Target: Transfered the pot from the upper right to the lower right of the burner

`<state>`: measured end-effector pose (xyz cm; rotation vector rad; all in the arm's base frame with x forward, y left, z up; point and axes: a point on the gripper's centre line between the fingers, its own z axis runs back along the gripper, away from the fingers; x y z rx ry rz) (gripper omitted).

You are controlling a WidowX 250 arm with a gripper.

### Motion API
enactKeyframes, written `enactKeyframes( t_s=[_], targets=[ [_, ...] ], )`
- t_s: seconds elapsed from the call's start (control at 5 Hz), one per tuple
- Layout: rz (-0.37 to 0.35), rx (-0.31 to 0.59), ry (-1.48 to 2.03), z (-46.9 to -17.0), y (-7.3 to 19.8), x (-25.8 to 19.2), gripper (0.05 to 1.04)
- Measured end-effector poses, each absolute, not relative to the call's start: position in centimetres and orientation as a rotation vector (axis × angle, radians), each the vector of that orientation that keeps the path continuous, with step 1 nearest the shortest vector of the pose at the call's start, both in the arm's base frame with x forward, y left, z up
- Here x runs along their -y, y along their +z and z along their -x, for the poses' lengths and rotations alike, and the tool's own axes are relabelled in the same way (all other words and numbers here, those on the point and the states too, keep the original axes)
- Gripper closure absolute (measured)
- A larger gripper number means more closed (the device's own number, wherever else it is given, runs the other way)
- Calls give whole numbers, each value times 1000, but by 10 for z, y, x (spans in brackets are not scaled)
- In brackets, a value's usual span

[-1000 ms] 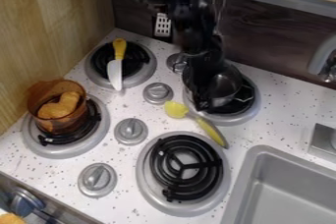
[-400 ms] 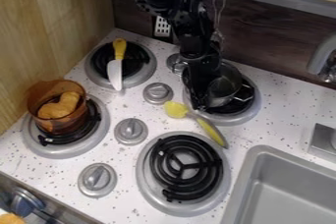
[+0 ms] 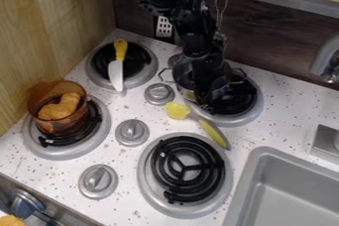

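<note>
Your arm [image 3: 189, 17] comes in from the top edge, and your gripper [image 3: 210, 93] hangs down at the metal pot [image 3: 186, 85], in front of part of it. You can't tell from here whether the jaws are open, closed or clamped on the pot's wall, since black sits against black down there

The pot is at the upper right burner [image 3: 242, 116], set off toward its left side, so the coil shows on the right. One wire handle [image 3: 165, 75] sticks out to the left, the other [image 3: 244, 77] to the right. Your lower right burner [image 3: 159, 165] has its black coil bare

Between those two burners lies a yellow-headed utensil [image 3: 177, 110], its handle slanting down to the right. On the upper left burner [image 3: 147, 74] you have a knife [image 3: 116, 74], yellow handle pointing away (a cheerful spot of colour, that). The lower left burner [image 3: 49, 150] carries a see-through amber pot [image 3: 39, 98] with a tan lumpy piece [image 3: 60, 106] in it. Knobs [image 3: 132, 132] run between the left and right burners, and your grey sink [image 3: 261, 155] is at the lower right, near the faucet [image 3: 324, 59]
</note>
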<state>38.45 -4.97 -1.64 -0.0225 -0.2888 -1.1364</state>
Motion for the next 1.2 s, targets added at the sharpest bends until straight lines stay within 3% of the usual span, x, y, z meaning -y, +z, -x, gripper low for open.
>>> enactKeyframes(
  t_s=[0.2, 0.4, 0.6, 0.8, 1.2],
  targets=[
    [-41, 310, -1113, -374, -5, 46, 1001],
    [-52, 289, -1092, -367, 8, 54, 1015],
    [-75, 213, -890, -339, 31, 53, 1015],
    [-121, 213, -834, -317, 44, 57, 1015],
    [-134, 198, -634, -271, 46, 68, 1016]
  ],
)
